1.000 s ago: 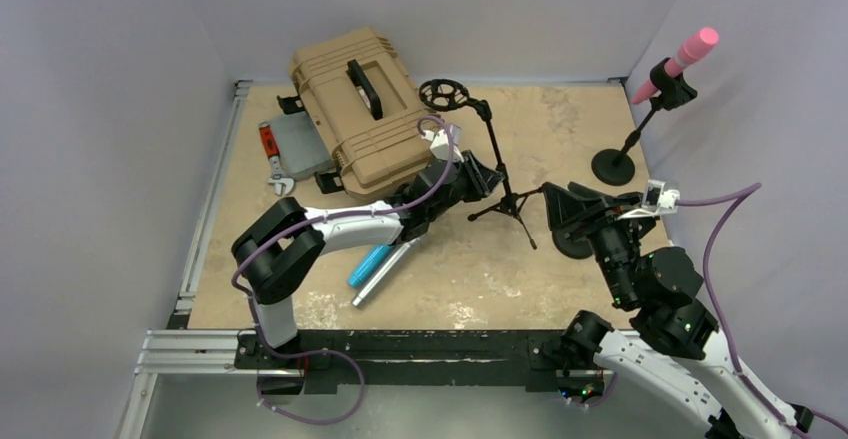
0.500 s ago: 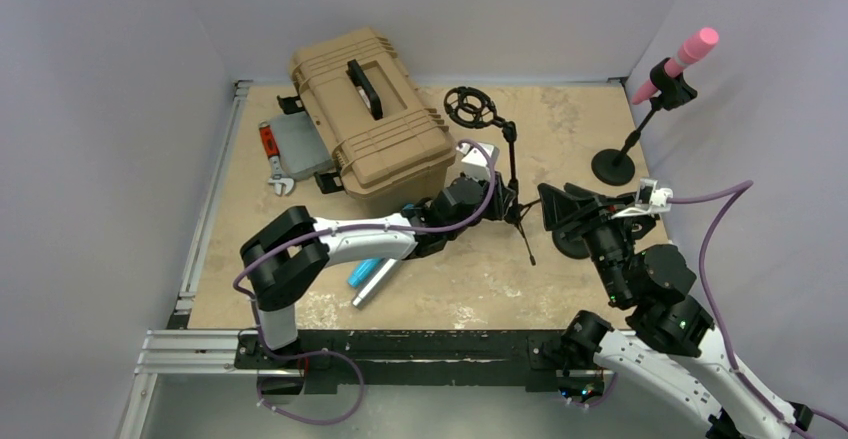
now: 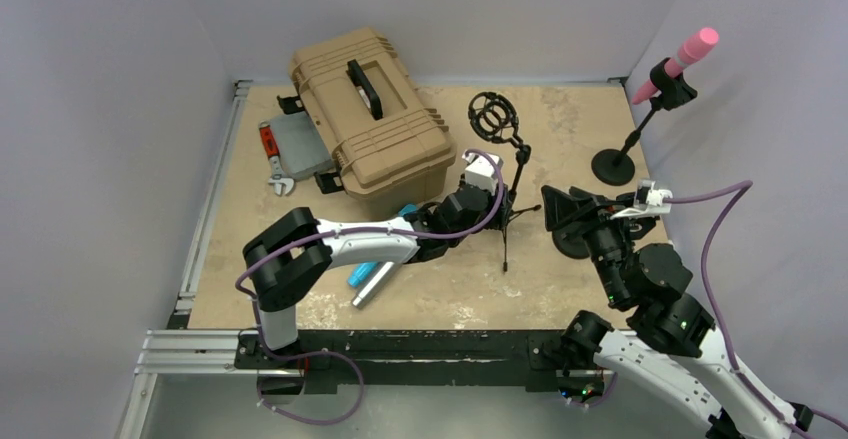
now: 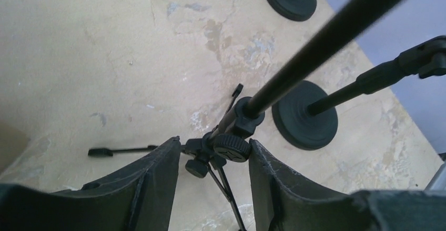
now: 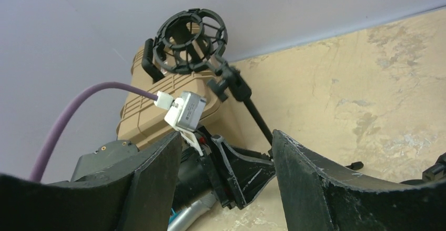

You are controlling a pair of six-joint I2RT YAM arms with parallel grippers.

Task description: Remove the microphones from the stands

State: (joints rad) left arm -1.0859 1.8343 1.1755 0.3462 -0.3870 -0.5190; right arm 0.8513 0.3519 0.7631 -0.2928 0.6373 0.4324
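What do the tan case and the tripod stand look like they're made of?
Tan case: probably moulded hard plastic, matte, judging by its ribbed lid and black handle. Tripod stand: likely black-painted metal tube, satin finish, from its thin straight shape; its ridged knob looks plastic.

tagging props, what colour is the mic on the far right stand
The mic is pink, clearest in the top view.

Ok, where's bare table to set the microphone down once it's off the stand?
Bare: the back stretch between the tripod stand and the pink microphone's stand; the near edge between the blue microphone and the right arm. Crowded: the middle, around the left arm and tan case.
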